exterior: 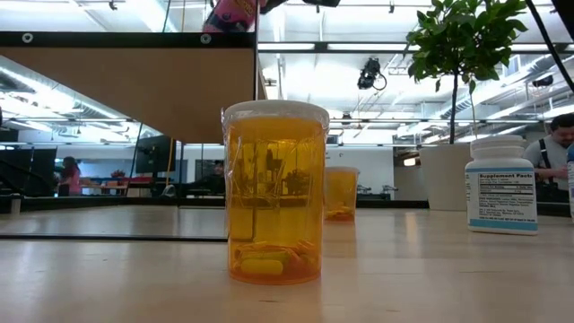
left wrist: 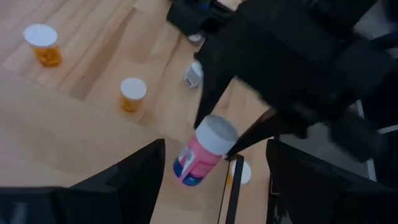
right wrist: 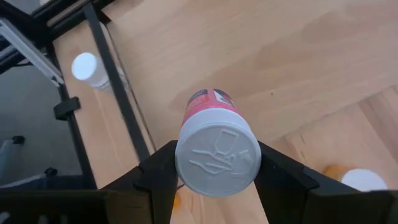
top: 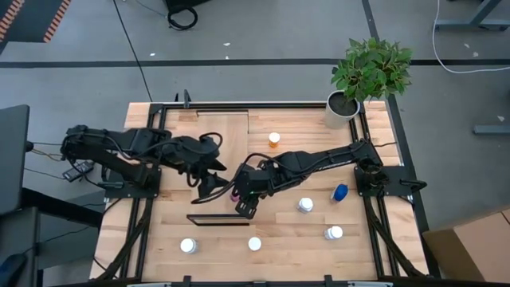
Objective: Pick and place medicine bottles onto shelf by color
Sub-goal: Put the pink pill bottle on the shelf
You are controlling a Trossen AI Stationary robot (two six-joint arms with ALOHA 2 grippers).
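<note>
The right gripper (right wrist: 214, 171) jaws pinch the pink bottle (right wrist: 214, 146), tilted, cap (left wrist: 216, 130) uppermost; the left gripper (left wrist: 214, 180) jaws are spread.

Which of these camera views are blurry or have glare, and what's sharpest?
Low view: the orange bottle up close is sharp, backlit by bright ceiling lights, the room behind hazy. Left wrist view: soft motion blur over the right gripper and pink bottle. Right wrist view: the bottle's cap is crisp, the table beyond softer. High view: evenly lit, no glare.
</note>
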